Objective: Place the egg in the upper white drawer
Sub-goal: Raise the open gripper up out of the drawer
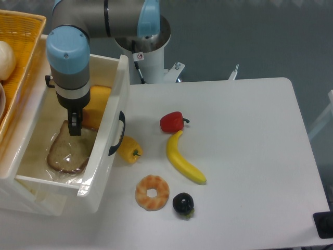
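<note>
The upper white drawer (112,94) stands open at the left, with its black curved handle (118,134) facing the table. My arm reaches down into it from above. The gripper (76,124) shows only as a narrow dark tip under the wrist, just over the far end of a bread slice (67,151) on the drawer floor. I cannot tell how its jaws stand, but they hold nothing. The egg is not in view; it may be hidden under the wrist.
A yellow-orange block (99,104) lies in the drawer behind the gripper. A yellow wicker basket (23,31) with a white rounded thing (5,60) is at far left. On the table: yellow pepper (130,150), red pepper (173,122), banana (183,159), donut (152,192), dark fruit (183,203).
</note>
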You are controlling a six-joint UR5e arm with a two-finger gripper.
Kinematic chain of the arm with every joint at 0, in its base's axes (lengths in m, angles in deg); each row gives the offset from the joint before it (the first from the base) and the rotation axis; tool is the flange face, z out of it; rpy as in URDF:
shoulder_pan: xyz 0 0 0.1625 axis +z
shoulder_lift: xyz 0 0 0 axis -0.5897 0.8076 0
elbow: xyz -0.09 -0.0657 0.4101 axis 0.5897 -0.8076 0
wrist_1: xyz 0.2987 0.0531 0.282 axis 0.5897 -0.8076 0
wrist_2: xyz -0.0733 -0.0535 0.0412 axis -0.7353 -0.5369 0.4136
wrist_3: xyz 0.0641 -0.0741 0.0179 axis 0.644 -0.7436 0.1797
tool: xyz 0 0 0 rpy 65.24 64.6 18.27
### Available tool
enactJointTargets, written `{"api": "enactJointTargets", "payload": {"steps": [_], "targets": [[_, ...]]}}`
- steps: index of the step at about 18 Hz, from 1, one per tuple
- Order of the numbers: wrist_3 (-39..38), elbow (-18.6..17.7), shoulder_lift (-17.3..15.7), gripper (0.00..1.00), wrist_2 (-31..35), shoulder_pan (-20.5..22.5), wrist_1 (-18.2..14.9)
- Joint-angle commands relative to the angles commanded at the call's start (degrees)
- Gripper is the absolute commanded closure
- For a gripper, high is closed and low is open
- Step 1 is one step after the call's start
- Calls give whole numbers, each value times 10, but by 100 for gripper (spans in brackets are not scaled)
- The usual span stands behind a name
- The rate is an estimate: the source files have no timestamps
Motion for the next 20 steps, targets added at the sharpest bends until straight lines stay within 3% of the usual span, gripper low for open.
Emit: {"api": "enactJointTargets", "payload": {"steps": [7,16,20], "targets": [[-18,10,-21,0,-3,20,-1],[-145,11,-72,0,-6,61,-1],[-201,10,-108,0,-47,97,-2]]}}
